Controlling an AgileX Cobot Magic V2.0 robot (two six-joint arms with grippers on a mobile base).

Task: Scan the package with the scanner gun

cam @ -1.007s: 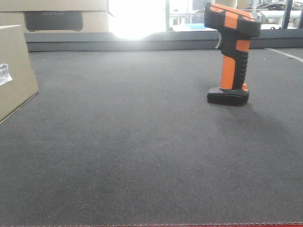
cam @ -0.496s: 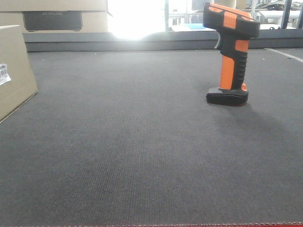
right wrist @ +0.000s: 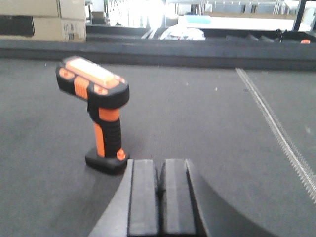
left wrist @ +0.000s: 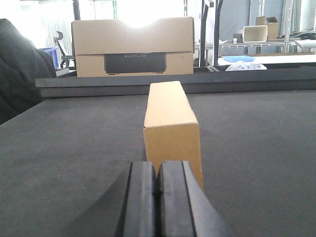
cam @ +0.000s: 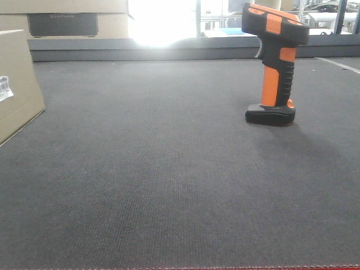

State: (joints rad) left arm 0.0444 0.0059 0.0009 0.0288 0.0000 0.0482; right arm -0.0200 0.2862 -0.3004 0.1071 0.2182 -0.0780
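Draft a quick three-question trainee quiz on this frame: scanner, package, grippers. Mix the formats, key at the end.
1. True or false: the scanner gun lies on its side on the dark mat.
2. The left gripper is: A) shut on the package; B) shut, holding nothing; C) wide open.
3. Fill in: in the front view, the white barcode label sits on the package at the ___ edge of the picture.

Key: 1 false, it stands upright on its black foot. 2 B; the right gripper looks the same. 3 left.
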